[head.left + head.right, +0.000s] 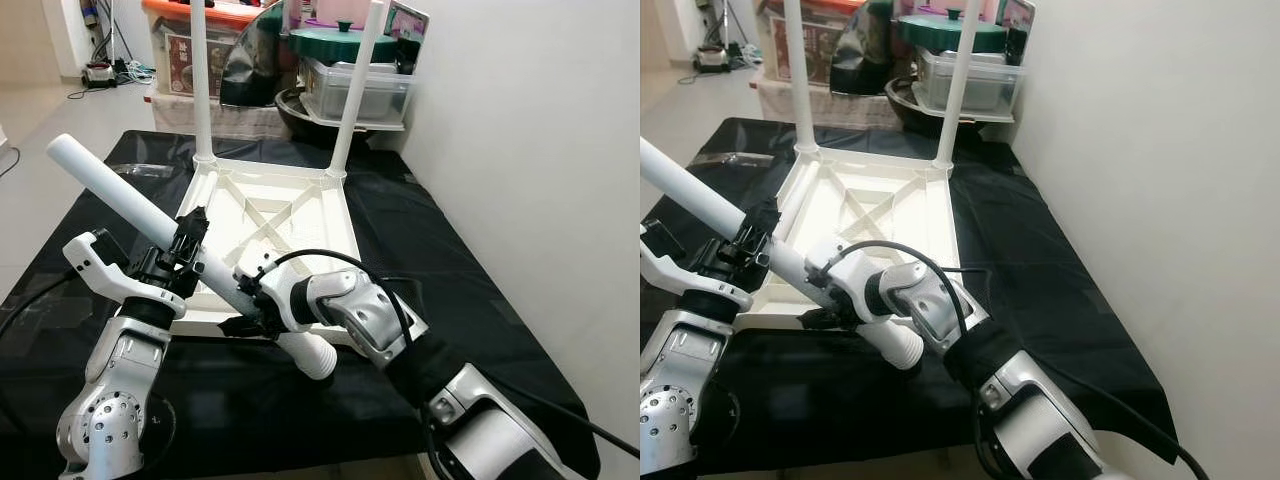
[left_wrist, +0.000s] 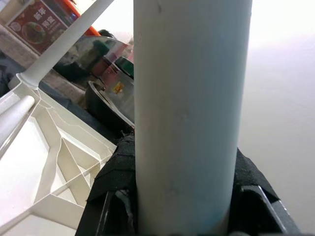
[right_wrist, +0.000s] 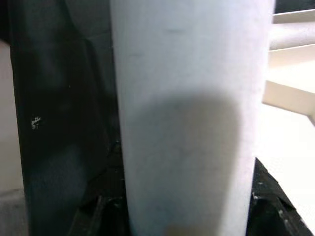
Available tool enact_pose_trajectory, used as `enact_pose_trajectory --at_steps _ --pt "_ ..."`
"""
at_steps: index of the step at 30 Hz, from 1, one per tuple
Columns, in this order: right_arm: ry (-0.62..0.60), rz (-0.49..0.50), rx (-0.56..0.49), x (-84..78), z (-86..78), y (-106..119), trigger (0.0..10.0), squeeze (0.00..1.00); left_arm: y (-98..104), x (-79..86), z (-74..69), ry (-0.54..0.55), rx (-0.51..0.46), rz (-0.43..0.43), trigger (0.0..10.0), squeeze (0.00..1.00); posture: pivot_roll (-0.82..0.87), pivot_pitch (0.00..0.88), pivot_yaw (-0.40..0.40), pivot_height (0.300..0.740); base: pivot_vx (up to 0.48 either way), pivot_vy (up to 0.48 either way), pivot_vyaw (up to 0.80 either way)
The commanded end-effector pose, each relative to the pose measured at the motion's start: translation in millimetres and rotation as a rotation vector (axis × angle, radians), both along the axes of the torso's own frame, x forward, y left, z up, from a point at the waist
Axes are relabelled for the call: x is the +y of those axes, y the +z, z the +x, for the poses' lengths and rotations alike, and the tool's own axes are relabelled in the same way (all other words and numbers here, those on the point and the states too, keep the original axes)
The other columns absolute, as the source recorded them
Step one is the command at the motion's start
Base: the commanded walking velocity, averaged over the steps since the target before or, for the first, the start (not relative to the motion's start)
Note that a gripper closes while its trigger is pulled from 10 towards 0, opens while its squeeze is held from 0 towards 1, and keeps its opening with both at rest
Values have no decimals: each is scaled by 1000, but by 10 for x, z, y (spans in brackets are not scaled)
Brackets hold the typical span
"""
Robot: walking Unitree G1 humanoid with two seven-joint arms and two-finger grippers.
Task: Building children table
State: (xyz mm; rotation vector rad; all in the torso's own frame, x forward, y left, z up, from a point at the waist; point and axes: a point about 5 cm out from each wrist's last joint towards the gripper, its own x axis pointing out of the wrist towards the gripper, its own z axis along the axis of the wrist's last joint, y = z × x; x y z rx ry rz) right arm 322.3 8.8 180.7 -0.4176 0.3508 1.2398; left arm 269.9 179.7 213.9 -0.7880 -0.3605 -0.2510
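Observation:
A white plastic tabletop (image 1: pixel 300 205) lies upside down on a black cloth, with two white legs (image 1: pixel 200 80) (image 1: pixel 355 90) standing up from its far corners. A third loose white leg (image 1: pixel 130 205) is held slanted above the tabletop's near edge, its threaded end (image 1: pixel 318 360) low toward me. My left gripper (image 1: pixel 188 240) is shut on the leg's middle. My right gripper (image 1: pixel 250 300) is shut on the leg lower down, near the threaded end. In both wrist views the leg (image 2: pixel 189 113) (image 3: pixel 189 123) sits between the black fingers.
The black cloth (image 1: pixel 440 270) covers a low surface beside a white wall (image 1: pixel 540 130) on the right. Behind the tabletop stand storage boxes, a green lid (image 1: pixel 340 42) on a clear bin and a dark bowl. Cables lie on the floor at the far left.

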Motion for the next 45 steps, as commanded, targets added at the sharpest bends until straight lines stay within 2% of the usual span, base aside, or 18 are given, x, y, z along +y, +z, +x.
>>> enact_pose_trajectory --at_steps 1,4,5,6,7,8,9,16,18,25,31,32,35,38,39,40,41,45 --pt "28 -20 52 0 -56 -128 0 0 58 -185 -8 -93 -27 -22 0 0 80 0 -164 740 0 0 0" --pt "21 -14 52 -31 -37 -107 0 0 33 -171 17 -83 1 -13 0 0 80 0 -164 740 0 0 0" --pt "17 -11 52 -42 -30 -97 0 0 19 -165 30 -78 16 -5 4667 0 80 0 -164 740 0 0 0" --pt "17 -11 52 -42 -30 -97 0 0 19 -165 30 -78 16 -5 4667 0 80 0 -164 740 0 0 0" --pt "11 -6 53 -64 -18 -80 0 0 5 -157 51 -72 32 -1 10000 0 76 0 -160 740 0 0 0" --pt "2 0 54 -102 -1 -58 0 0 11 -143 58 -61 27 7 10000 51 76 0 -160 740 0 0 0" --pt "-8 6 56 -140 14 -41 0 0 22 -136 59 -57 18 7 10000 1000 76 0 -160 740 0 0 0" --pt "-48 19 62 -288 66 3 0 0 90 -119 31 -40 -34 24 10000 1000 78 0 -157 740 0 0 0" --pt "-97 37 59 -484 147 93 0 0 135 -91 21 -11 -48 47 10000 1000 80 0 -158 740 0 0 0" --pt "-168 75 36 -712 282 287 0 0 191 -4 7 27 -69 39 10000 1000 76 0 -158 740 0 0 0" --pt "-259 100 10 -1107 409 506 0 0 304 128 -31 76 -112 -25 10000 1000 76 0 -163 740 0 0 0" --pt "-291 119 13 -1219 428 572 0 0 302 177 -27 83 -108 -74 10000 0 72 0 -158 740 0 0 0" --pt "-315 141 15 -1292 440 628 0 0 286 214 -19 91 -95 -104 10000 0 72 0 -158 740 0 0 0" --pt "-433 257 -5 -1450 530 846 0 0 77 265 106 185 72 17 10000 0 69 0 -153 740 0 0 0" --pt "-556 352 -29 -1533 631 972 0 0 -98 159 177 200 209 314 10000 0 67 0 -153 740 0 0 0" --pt "-556 352 -29 -1533 631 972 0 0 -98 159 177 200 209 314 10000 0 67 0 -153 740 0 0 0" --pt "-659 451 -44 -1585 708 1051 0 0 -282 63 198 178 325 535 10000 0 67 0 -153 740 0 0 0" --pt "-707 506 -40 -1600 744 1077 0 0 -360 26 201 194 361 647 10000 0 72 0 -154 740 0 0 0"
